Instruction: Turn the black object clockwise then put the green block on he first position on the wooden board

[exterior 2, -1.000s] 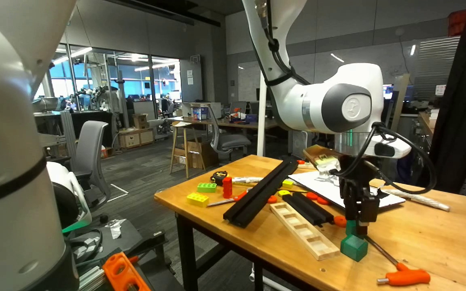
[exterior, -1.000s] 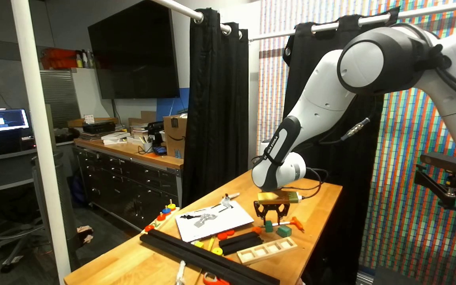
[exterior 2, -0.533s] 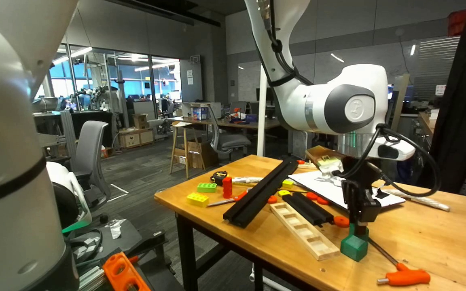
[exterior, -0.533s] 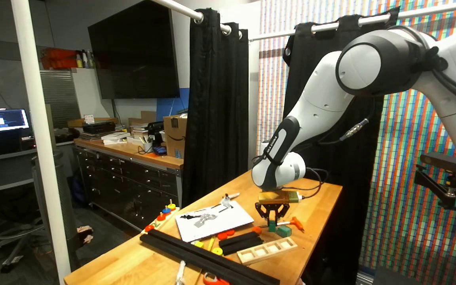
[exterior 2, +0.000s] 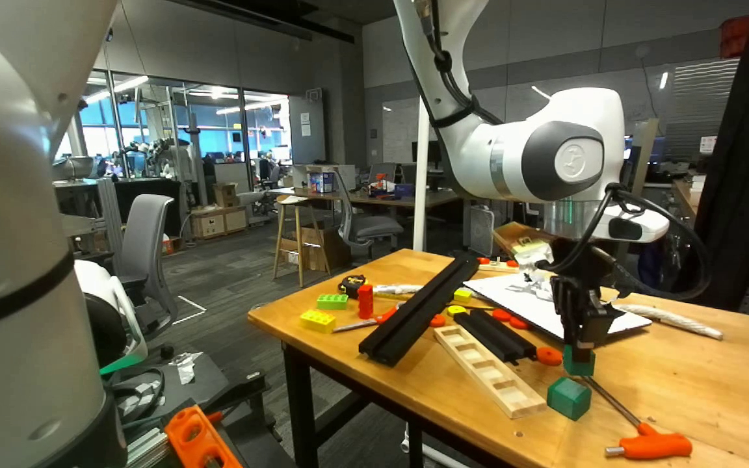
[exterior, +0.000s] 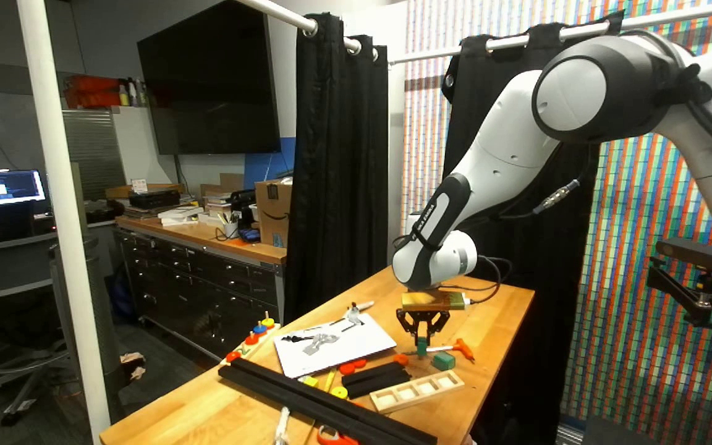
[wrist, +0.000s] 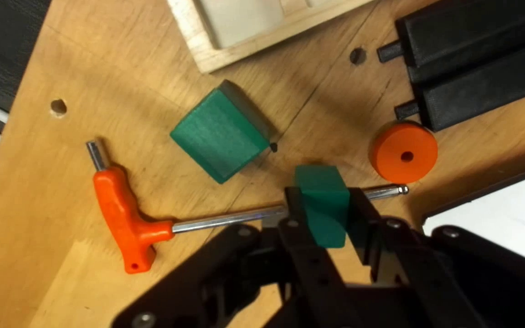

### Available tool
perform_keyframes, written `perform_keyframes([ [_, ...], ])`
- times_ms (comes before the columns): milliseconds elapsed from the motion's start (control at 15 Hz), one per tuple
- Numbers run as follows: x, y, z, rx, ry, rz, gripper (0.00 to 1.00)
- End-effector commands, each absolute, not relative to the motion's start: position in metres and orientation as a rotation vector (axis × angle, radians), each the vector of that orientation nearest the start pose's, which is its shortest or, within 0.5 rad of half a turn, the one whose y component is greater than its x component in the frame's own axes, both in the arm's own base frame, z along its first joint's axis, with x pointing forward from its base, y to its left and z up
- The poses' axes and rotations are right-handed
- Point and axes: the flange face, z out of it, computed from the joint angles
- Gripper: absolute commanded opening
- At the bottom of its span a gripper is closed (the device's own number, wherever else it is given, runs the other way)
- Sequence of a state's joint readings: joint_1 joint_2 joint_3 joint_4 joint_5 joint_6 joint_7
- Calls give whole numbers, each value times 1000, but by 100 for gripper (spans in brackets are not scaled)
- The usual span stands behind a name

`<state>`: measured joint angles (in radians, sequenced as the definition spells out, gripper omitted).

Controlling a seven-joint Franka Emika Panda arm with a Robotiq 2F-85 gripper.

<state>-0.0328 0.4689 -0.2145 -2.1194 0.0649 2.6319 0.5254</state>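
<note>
Across the table [exterior 2: 706, 370] lie one long black bar [exterior: 325, 410], one short slab [exterior 2: 495, 335] and one wooden board [exterior 2: 484, 372] with four wells. Two dark green blocks show. One, the green block [wrist: 324, 207], is pinched between the fingers [wrist: 294, 205] of the gripper [exterior: 422, 340], drawn in narrow against its sides; it is near one end of the board, outside the wells. The second, the loose block [exterior 2: 569, 398], sits on the wood just beside that end, apart from it. Three orange discs [exterior 2: 549, 355] lie near the slab, and one hex key [wrist: 123, 214] lies near both blocks. On the bar's other side from the board are one yellow brick [exterior 2: 318, 320], one light green brick [exterior 2: 332, 301], one red piece [exterior 2: 365, 301] and one tape measure [exterior 2: 352, 286]. Part of the hex key's shaft is hidden by the green block and the fingers in the wrist view, its tip showing past them. That view cuts off the board at the top, and the slab and a white sheet [exterior: 359, 349] at the right. In an exterior view the bar covers part of an orange-handled tool [exterior 2: 386, 316], hard to make out. The grey shapes [exterior: 322, 342] on the sheet are too unclear to name, and whether the green block clears the table I cannot tell.
</note>
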Motion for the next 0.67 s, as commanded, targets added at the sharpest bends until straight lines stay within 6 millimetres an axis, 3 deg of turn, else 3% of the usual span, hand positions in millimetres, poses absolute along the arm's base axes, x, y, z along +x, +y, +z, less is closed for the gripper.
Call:
perform_keyframes([
  [0, 549, -131, 225, -2932, 1214, -130, 18],
  [600, 489, -86, 236, -2957, 984, 25, 18],
])
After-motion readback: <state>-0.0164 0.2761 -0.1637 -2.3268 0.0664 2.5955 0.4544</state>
